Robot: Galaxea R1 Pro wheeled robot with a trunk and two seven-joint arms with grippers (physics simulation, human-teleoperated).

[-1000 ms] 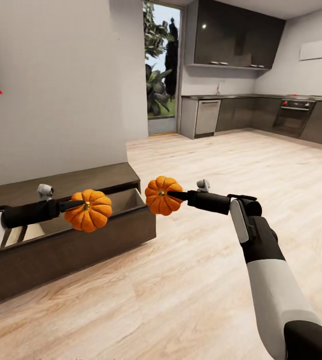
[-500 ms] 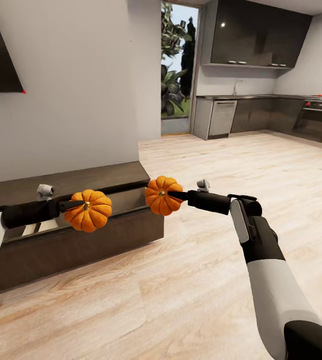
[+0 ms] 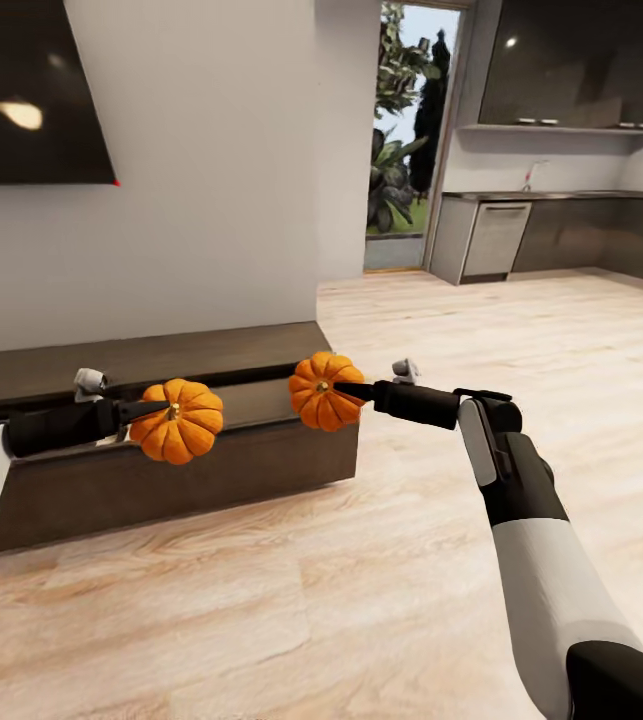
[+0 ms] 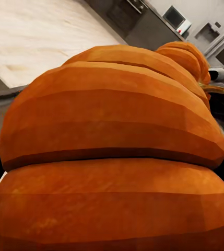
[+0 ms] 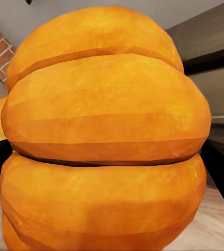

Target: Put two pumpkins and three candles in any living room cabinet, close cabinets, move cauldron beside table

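Note:
Two orange ribbed pumpkins hang in front of me in the head view. My left gripper (image 3: 159, 409) is shut on the left pumpkin (image 3: 181, 425), which looms close in the left wrist view (image 4: 112, 157). My right gripper (image 3: 346, 388) is shut on the right pumpkin (image 3: 319, 396), close up in the right wrist view (image 5: 106, 136). Behind both stands the long, low dark-brown cabinet (image 3: 211, 352) against the wall, one drawer front (image 3: 221, 462) pulled out toward me. The right pumpkin hangs over the cabinet's right end, the left pumpkin over the open drawer.
A dark TV screen (image 3: 31, 90) hangs on the wall above the cabinet. Pale wood floor (image 3: 381, 580) spreads to the right toward a doorway with plants (image 3: 401, 150) and grey kitchen cupboards (image 3: 561, 70) with a dishwasher (image 3: 491, 240).
The whole view has swung left: the cabinet, doorway and kitchen have slid right in the picture and the TV has come into view. Both arms keep their pose with the pumpkins held.

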